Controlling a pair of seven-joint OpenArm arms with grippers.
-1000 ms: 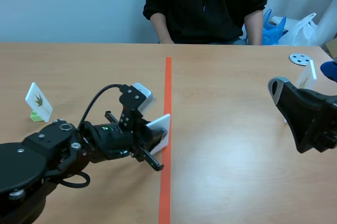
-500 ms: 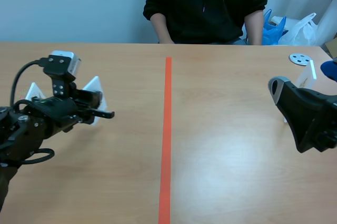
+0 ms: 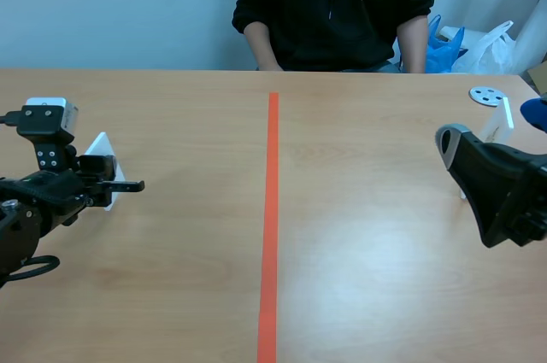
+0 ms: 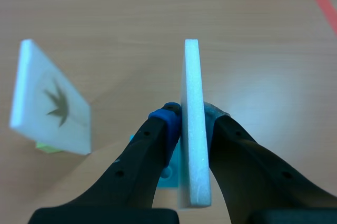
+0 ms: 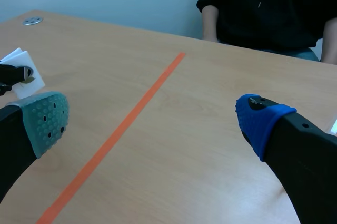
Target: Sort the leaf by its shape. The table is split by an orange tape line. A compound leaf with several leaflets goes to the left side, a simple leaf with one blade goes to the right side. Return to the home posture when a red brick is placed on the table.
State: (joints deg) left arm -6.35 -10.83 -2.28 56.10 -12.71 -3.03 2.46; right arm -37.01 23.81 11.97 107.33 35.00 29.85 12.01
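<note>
Left gripper (image 4: 192, 121) — clamped on white card (image 4: 192, 71).
You see the card edge-on, upright between the pads; right gripper (image 5: 155, 116) gapes wide, holding nothing.

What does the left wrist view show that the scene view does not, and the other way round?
Only the left wrist view: a second card printed with a many-fingered leaf, beside the left gripper. Only the scene view: the person, the right arm, a white disc. Both: the white card clamped edge-on in the left gripper, the orange tape line, the table.
</note>
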